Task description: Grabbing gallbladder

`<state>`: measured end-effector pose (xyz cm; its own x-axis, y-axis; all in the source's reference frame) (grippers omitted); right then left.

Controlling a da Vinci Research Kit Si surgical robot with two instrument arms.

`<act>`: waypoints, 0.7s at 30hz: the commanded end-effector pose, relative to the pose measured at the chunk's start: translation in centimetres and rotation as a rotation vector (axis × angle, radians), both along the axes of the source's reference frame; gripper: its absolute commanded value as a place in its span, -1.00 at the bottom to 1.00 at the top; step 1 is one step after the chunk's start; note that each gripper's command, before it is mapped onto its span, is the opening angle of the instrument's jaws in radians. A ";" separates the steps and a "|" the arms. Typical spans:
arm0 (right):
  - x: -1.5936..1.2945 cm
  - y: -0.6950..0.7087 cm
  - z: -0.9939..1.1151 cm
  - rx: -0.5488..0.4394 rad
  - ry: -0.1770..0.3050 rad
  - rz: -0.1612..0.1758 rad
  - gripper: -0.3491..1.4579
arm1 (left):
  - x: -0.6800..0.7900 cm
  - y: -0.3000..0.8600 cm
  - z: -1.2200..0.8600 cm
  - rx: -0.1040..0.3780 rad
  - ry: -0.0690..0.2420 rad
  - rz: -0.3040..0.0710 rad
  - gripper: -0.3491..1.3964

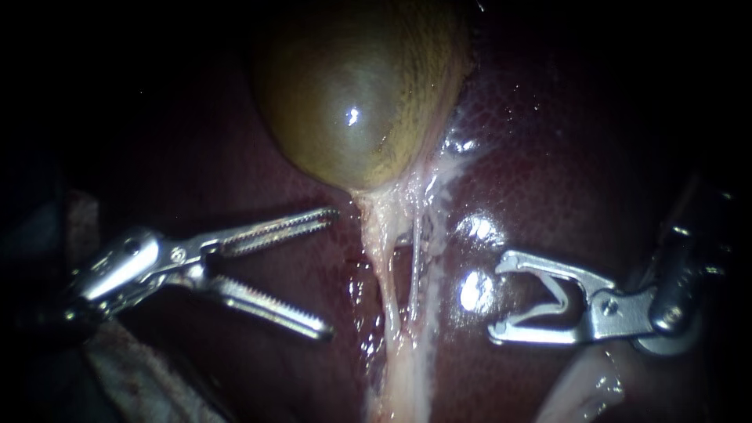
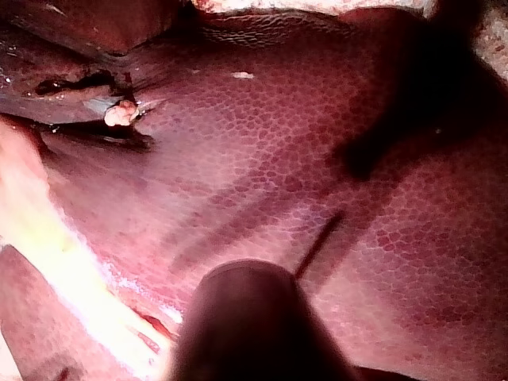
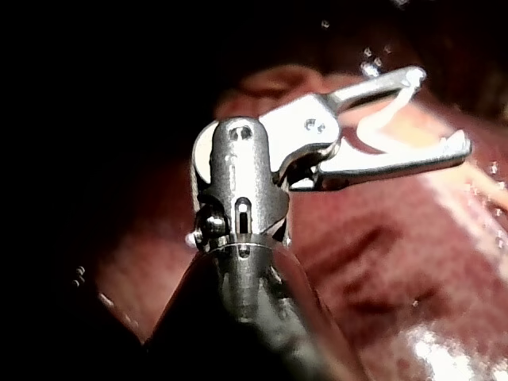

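The gallbladder (image 1: 352, 102) sits at the top middle of the frame. My left instrument (image 1: 327, 272), lower left, has its toothed jaws wide open and empty, likely ready to grab it. My right instrument (image 1: 497, 300), lower right, holds a white clip (image 3: 365, 131) between its jaws, kept aside.

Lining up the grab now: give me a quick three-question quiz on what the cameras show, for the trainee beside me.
1. In the endoscope view the gallbladder lies above both instruments. The left instrument's jaws are: A) shut on it; B) open, clear of it; C) shut, empty.
2. True or false: the right instrument carries a clip between its jaws.
3. Fill in: the pale strands below the gallbladder run down over the ____.

Key: 1 B; 2 true; 3 liver.
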<state>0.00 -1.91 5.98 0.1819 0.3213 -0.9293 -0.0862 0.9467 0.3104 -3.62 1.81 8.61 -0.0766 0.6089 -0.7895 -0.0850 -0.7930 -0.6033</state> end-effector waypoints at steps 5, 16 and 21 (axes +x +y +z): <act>0.00 -0.01 -0.01 0.000 0.001 -0.001 0.05 | -0.01 -0.01 0.00 0.069 0.013 -0.034 0.79; 0.00 -0.02 -0.01 0.000 0.001 -0.002 0.05 | -0.01 -0.03 0.09 0.244 0.056 -0.147 0.77; 0.01 -0.02 -0.01 0.000 0.001 -0.001 0.05 | -0.02 -0.07 0.21 0.300 0.091 -0.176 0.77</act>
